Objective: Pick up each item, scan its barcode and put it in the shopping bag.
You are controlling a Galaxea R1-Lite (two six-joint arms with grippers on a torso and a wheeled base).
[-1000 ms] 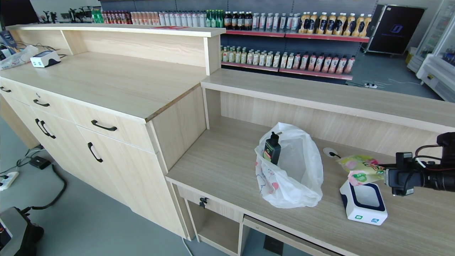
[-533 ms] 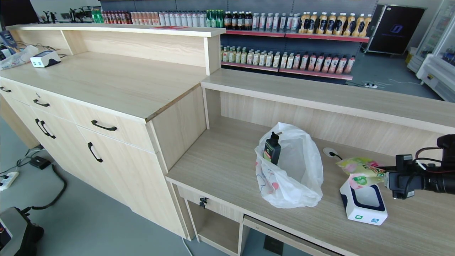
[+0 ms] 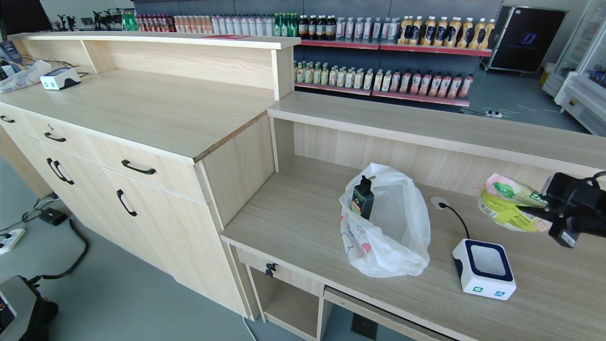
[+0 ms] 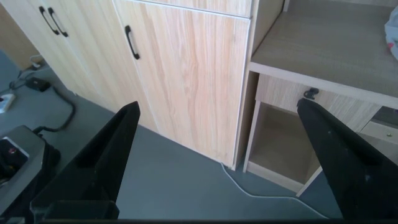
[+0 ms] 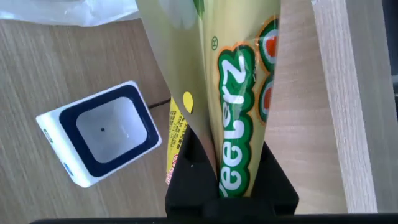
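R end effector (image 3: 537,211) is clamped on one end of the snack pack (image 3: 509,201). It holds the pack in the air at the right edge of the frame, above the surface (image 3: 293,213), up and right of the scanner (image 3: 484,267) and well apart from the bag (image 3: 386,227).

Step, by my read: get the barcode over the scanner window, then bag it.
- Turn the wrist so the printed face w/ the code looks down at the window. A white patch on the pack's lower edge may be the code, but it's too small to tell.
- Bring it near and flat, w/o touching, and keep the cable clear.
- For the bag, come in from above the mouth. The film is limp and a bottle (image 3: 362,199) leans at the left side, so aim right of it and let go low.

Pack's long axis runs about level, from the grip toward frame left, w/ the free end tipped a bit up and pointing bag-ward.

L end effector (image 4: 216,106) is spread open, held up, back from the cabinet doors.
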